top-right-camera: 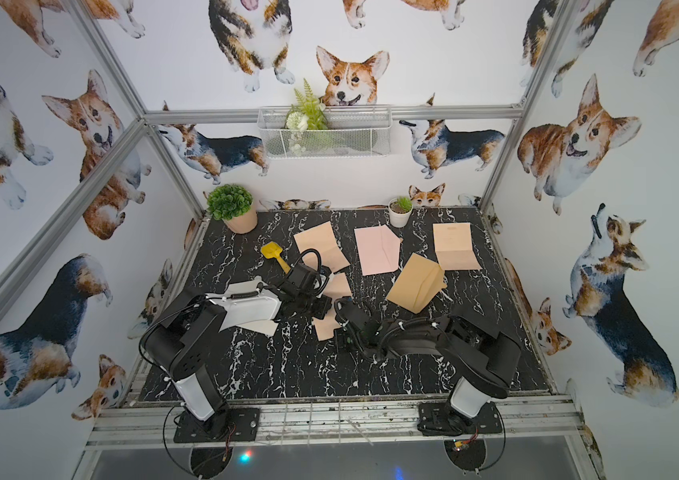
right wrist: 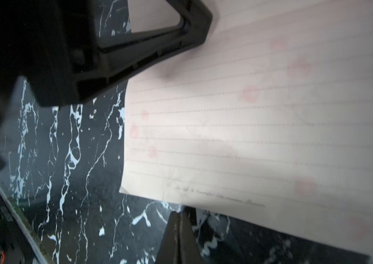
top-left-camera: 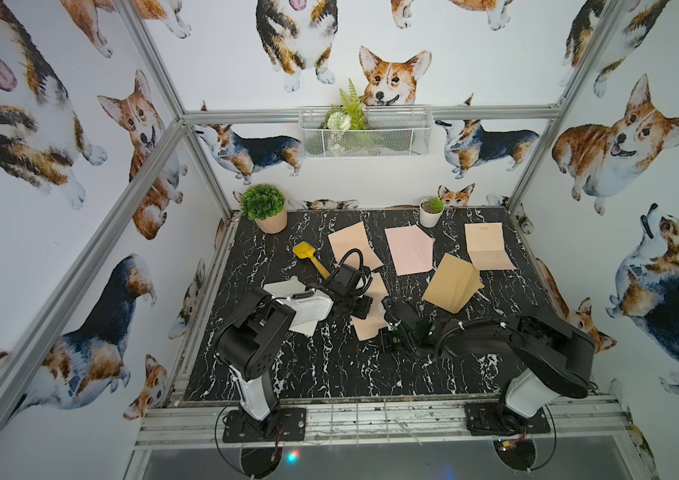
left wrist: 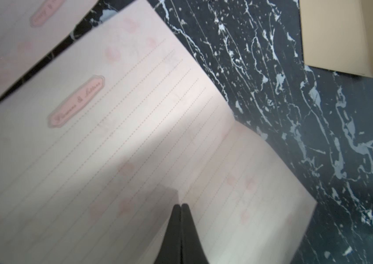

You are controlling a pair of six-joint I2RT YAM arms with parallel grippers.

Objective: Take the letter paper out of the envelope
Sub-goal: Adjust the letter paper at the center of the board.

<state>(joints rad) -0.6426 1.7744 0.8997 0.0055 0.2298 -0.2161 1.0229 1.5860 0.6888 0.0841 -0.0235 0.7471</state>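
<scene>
A pale pink lined letter paper [left wrist: 135,128] lies unfolded and flat on the black marble table [top-left-camera: 329,365], outside any envelope; in both top views it sits mid-table [top-left-camera: 364,328] [top-right-camera: 323,330]. My left gripper [left wrist: 181,205] is shut, its tips down over the sheet with nothing between them; it shows in a top view [top-left-camera: 364,309]. My right gripper [right wrist: 178,213] is shut and empty, its tips on the table just off the paper's [right wrist: 249,137] near edge. A tan envelope [top-left-camera: 452,282] with a raised flap lies to the right [left wrist: 350,36]. A pink envelope [top-left-camera: 408,255] lies behind.
Two more peach sheets lie at the back [top-left-camera: 352,245] [top-left-camera: 487,245]. A white sheet [top-left-camera: 281,286] lies under my left arm. A yellow toy spade [top-left-camera: 308,255], two potted plants [top-left-camera: 265,208] [top-left-camera: 431,210] and a wire basket [top-left-camera: 364,131] on the back wall stand around.
</scene>
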